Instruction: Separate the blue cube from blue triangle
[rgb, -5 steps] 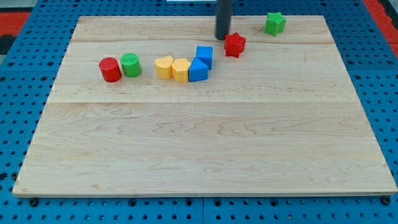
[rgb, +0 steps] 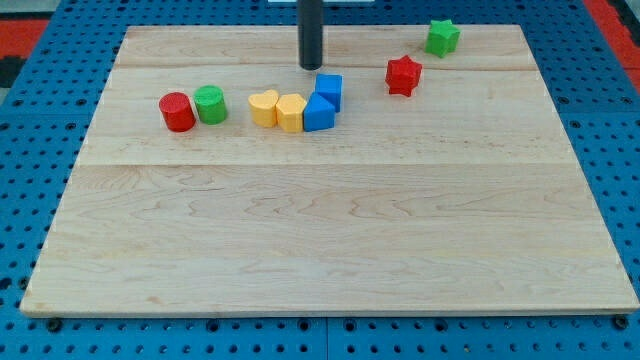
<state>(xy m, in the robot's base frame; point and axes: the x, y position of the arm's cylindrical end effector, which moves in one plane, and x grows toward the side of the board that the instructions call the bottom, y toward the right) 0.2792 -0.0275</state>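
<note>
The blue cube (rgb: 329, 90) sits near the board's top middle. It touches the blue triangle (rgb: 318, 114), which lies just below and to its left. My tip (rgb: 311, 67) stands just above and to the left of the blue cube, with a small gap between them. The rod rises out of the view's top.
A yellow block (rgb: 291, 112) touches the blue triangle's left side, and a yellow heart-like block (rgb: 263, 107) sits beside it. A green cylinder (rgb: 210, 104) and a red cylinder (rgb: 177, 111) lie further left. A red star (rgb: 403, 75) and a green star (rgb: 441, 37) are at the upper right.
My tip has moved left, from beside the red star to above the blue cube. The red star has shifted to the right. The blue blocks have not moved.
</note>
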